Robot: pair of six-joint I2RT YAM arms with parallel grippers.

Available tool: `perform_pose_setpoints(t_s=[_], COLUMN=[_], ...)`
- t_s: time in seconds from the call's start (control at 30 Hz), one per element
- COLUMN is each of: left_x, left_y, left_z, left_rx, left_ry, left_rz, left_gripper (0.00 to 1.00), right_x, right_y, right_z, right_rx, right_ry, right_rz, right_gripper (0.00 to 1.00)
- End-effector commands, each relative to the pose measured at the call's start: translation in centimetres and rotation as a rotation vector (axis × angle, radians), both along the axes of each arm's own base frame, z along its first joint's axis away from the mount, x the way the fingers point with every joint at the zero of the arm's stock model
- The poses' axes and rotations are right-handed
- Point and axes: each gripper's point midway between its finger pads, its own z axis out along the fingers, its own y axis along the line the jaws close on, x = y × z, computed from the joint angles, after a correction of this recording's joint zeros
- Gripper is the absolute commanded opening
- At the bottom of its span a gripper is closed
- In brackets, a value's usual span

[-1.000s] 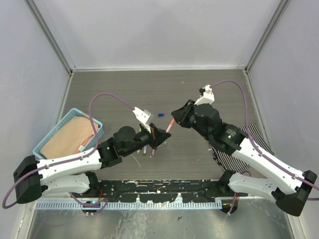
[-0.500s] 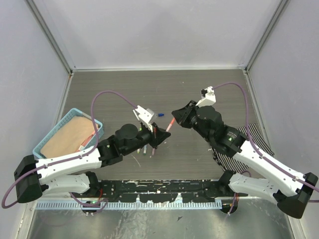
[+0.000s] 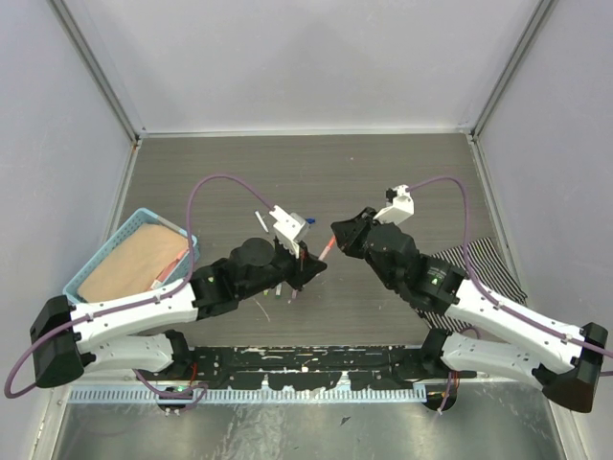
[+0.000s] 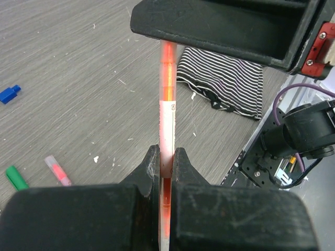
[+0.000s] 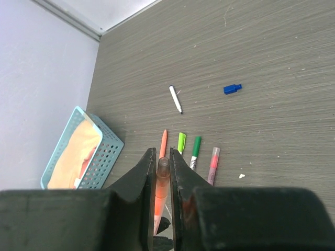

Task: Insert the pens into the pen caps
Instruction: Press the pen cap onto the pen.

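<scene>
left fingers (image 3: pixel 309 261): closed tight on the white-barrelled marker pen with an orange end (image 4: pixel 167 123), gripping the lower barrel. in the left wrist view the pen stands straight up out of the grip.

right fingers (image 3: pixel 337 235): closed on the orange plastic pen cap (image 5: pixel 162 183) at the far end of the same pen. the cap shows as an orange cylinder with a paler, translucent tip poking out between the two fingers. cannot tell whether the cap is fully seated on the pen.

position: pen and cap run in one line between the two sets of fingers, off the dark grey wood-grain worktop (image 3: pixel 287 172), about mid-worktop in the top view. the two wrists face each other, close together.

loose items on the worktop, from the right wrist view:
- thin white pen with a dark tip (image 5: pixel 176 99), lying alone, apart from the others
- small blue pen cap (image 5: pixel 232 89), alone, to one side of it
- a row lying roughly parallel: all-orange pen (image 5: pixel 163 140), white pen with a light green cap (image 5: pixel 181 142), white pen with a green end (image 5: pixel 195 151), pink marker piece (image 5: pixel 213 164); the pen with the light green cap lies just beside the green-ended pen. whether the pink piece is capped cannot be told.

other:
- light blue perforated plastic basket (image 5: pixel 107 157) at the left edge of the worktop, with a tan pad inside
- black-and-white striped cloth (image 4: pixel 225 83) on the right side of the worktop, near the right arm
</scene>
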Motion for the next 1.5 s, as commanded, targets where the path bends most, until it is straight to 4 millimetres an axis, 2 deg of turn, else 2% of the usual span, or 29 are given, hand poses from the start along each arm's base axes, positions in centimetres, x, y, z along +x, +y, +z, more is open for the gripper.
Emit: perform_pose_setpoints(t_s=[0.0, 0.17, 0.33, 0.43, 0.87, 1.03, 1.13, 1.23, 1.37, 1.47], left_x=[2.2, 2.6, 2.4, 2.5, 3.2, 3.3, 3.2, 2.8, 1.8, 1.3], left_y=[-1.0, -0.5, -1.2, -1.3, -0.3, 0.0, 0.0, -0.1, -0.4, 0.0], left_z=[10.7, 13.1, 15.3, 16.3, 19.2, 19.4, 19.1, 18.6, 16.7, 15.4], left_rx=[-0.282, -0.333, -0.383, -0.411, -0.507, -0.508, -0.506, -0.49, -0.463, -0.439], left_ry=[-0.138, -0.168, -0.178, -0.188, -0.213, -0.221, -0.219, -0.217, -0.203, -0.183], left_rz=[0.077, 0.111, 0.083, 0.089, 0.156, 0.163, 0.165, 0.14, 0.079, 0.07], left_gripper=[0.0, 0.0, 0.0, 0.0, 0.0, 0.0, 0.0, 0.0, 0.0, 0.0], right_x=[-4.1, -6.0, -8.0, -9.1, -12.6, -13.7, -14.1, -13.9, -12.7, -11.9], right_y=[1.6, 2.4, 3.0, 3.6, 5.4, 6.6, 6.8, 6.5, 6.1, 5.5], right_z=[-4.9, -6.8, -8.6, -9.0, -11.4, -11.2, -11.8, -10.9, -7.2, -5.2], right_rx=[-0.105, -0.128, -0.14, -0.142, -0.136, -0.121, -0.127, -0.132, -0.137, -0.166], right_ry=[0.116, 0.151, 0.175, 0.176, 0.218, 0.202, 0.212, 0.196, 0.107, 0.067], right_rz=[0.128, 0.151, 0.172, 0.188, 0.234, 0.282, 0.283, 0.276, 0.252, 0.218], right_gripper=[0.01, 0.01, 0.01, 0.01, 0.01, 0.01, 0.01, 0.01, 0.01, 0.0])
